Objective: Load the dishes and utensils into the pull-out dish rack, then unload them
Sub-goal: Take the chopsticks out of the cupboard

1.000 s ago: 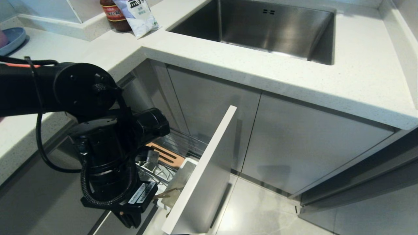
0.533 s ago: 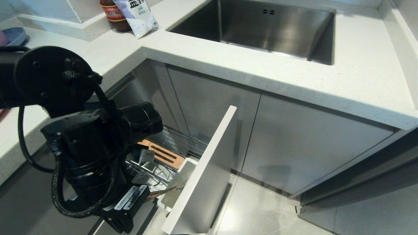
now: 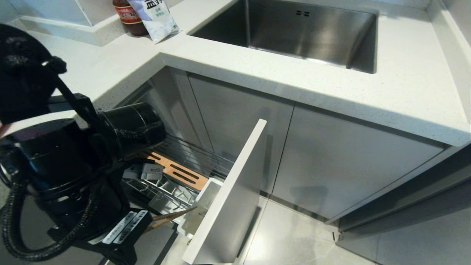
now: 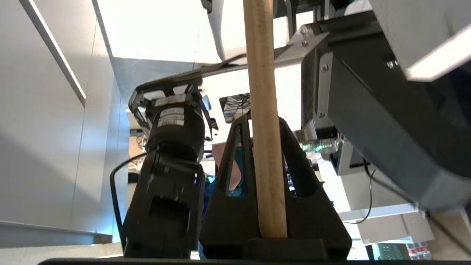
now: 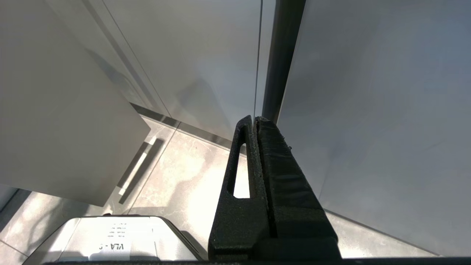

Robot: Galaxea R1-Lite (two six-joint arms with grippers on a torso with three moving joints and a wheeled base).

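White speckled table, chrome pull-out dish rack (image 3: 191, 162) open beneath. Left gripper (image 4: 263, 176) clamped on thin wooden chopsticks (image 3: 171, 217) at seven o'clock; light, stiff, slippery; mid-shaft hold advised.

The left gripper (image 4: 265, 176) is clamped tight, its arm bent low; the right gripper (image 5: 255, 121) hangs closed.

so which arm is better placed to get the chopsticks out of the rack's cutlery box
Left. The left claw is already shut on the chopsticks, right beside the white cutlery box in the pull-out dish rack. The right claw is shut, empty, and faces cabinet fronts and floor, nowhere near the rack.
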